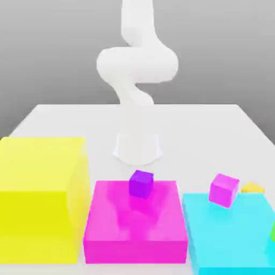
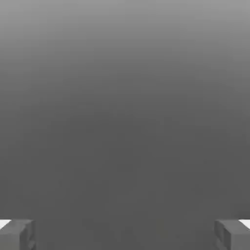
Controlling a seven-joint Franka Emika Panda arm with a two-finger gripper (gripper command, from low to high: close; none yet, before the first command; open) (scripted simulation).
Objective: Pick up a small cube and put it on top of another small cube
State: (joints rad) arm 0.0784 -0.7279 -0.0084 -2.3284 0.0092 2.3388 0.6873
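The small yellow-orange cube (image 1: pixel 252 188) lies on the white table at the exterior view's right, just behind the big cyan block (image 1: pixel 231 236), which hides its lower part. A small purple cube (image 1: pixel 141 183) sits on the big magenta block (image 1: pixel 134 225). On the cyan block rests a small magenta cube (image 1: pixel 224 189), tilted. In the hand view my gripper (image 2: pixel 125 234) is open, its grey fingertips (image 2: pixel 19 235) far apart with nothing between them, facing plain grey background. The white arm (image 1: pixel 137 70) rises from its base at the table's middle.
A big yellow block (image 1: pixel 40 198) stands at the exterior view's left, beside the magenta block. A sliver of green (image 1: pixel 273 233) shows at the right edge by the cyan block. The white table (image 1: pixel 204 129) stretches behind the blocks.
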